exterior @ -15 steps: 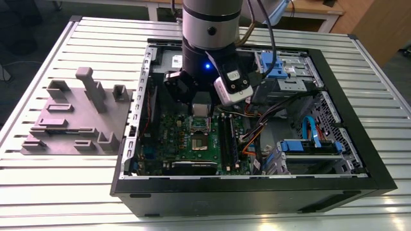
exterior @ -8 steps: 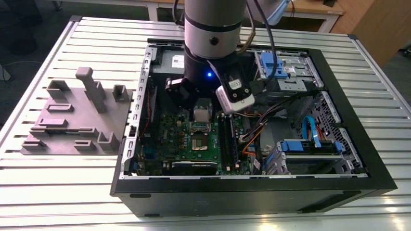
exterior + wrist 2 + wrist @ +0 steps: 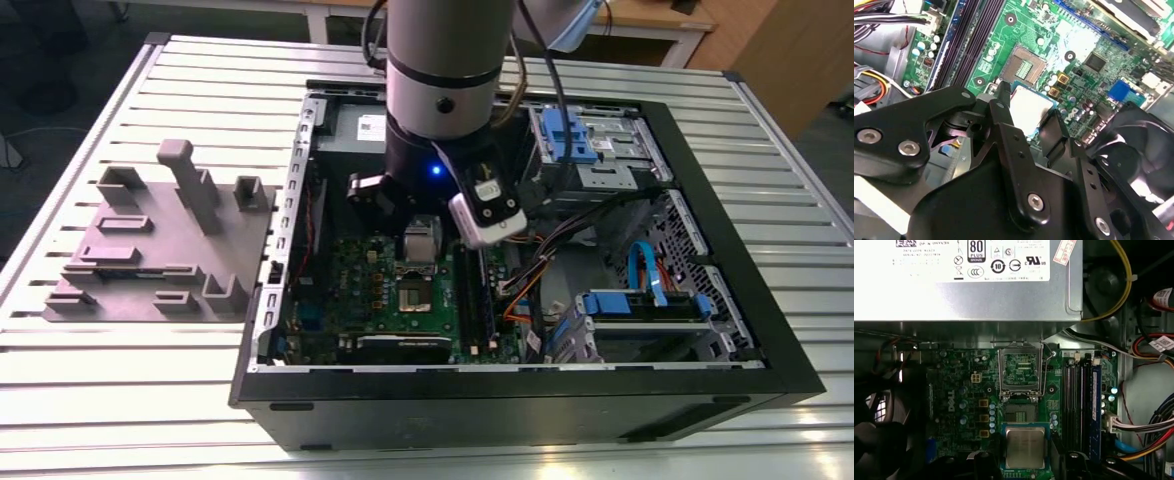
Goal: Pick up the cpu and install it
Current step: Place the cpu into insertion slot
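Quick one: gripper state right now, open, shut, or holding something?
The gripper: jaws closed on the cpu, holding it above the motherboard.

Exterior view: high up off my arm [image 3: 441,60], angled down over the whole open case [image 3: 534,385] and table [image 3: 134,380]. Both wrist views sit close above the motherboard [image 3: 964,390], the second tilted past my gripper [image 3: 1029,105]. They share the socket [image 3: 1021,412] and cpu [image 3: 1025,447].
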`<state>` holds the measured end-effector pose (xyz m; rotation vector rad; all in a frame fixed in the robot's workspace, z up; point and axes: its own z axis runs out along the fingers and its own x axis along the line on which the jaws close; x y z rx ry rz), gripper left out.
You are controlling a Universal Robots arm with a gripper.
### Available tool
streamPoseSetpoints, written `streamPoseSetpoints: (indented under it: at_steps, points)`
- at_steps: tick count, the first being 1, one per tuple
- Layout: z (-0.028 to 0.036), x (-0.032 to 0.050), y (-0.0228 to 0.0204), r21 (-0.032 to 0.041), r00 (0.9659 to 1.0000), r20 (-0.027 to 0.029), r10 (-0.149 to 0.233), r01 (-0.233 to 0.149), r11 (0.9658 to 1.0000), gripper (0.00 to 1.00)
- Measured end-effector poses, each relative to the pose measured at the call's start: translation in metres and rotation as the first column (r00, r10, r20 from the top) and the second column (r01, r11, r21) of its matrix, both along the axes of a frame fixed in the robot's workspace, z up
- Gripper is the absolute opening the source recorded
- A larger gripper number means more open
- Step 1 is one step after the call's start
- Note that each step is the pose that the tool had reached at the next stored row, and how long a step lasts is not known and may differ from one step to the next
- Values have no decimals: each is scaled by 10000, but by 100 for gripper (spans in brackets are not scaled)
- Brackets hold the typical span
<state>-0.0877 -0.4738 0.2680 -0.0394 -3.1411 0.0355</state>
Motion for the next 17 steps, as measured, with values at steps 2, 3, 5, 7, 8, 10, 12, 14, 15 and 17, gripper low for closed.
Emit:
streamPoseSetpoints:
  at_steps: [2, 3, 5, 7, 8, 10, 12, 14, 15, 17]
  points:
    - [-37, 0, 0, 1, 10000, 0, 0, 0, 10000, 47]
    - [-55, 0, 0, 1, 10000, 0, 0, 0, 10000, 47]
    - [-92, 0, -1, 1, 10000, 1, 0, 0, 10000, 47]
    - [-127, 1, -6, 0, 10000, 0, 1, -1, 10000, 47]
    - [-146, 1, -11, 0, 10000, 0, 1, -1, 10000, 47]
    - [-183, 0, -18, 0, 10000, 0, 0, 0, 10000, 47]
    - [-219, 0, -24, 1, 10000, 1, -1, 1, 10000, 47]
    - [-255, 1, -32, 1, 10000, 0, 0, 0, 10000, 47]
    - [-273, 1, -34, 0, 10000, 0, 0, 0, 10000, 47]
    - [-310, 4, -36, 0, 10000, 0, 0, 0, 10000, 47]
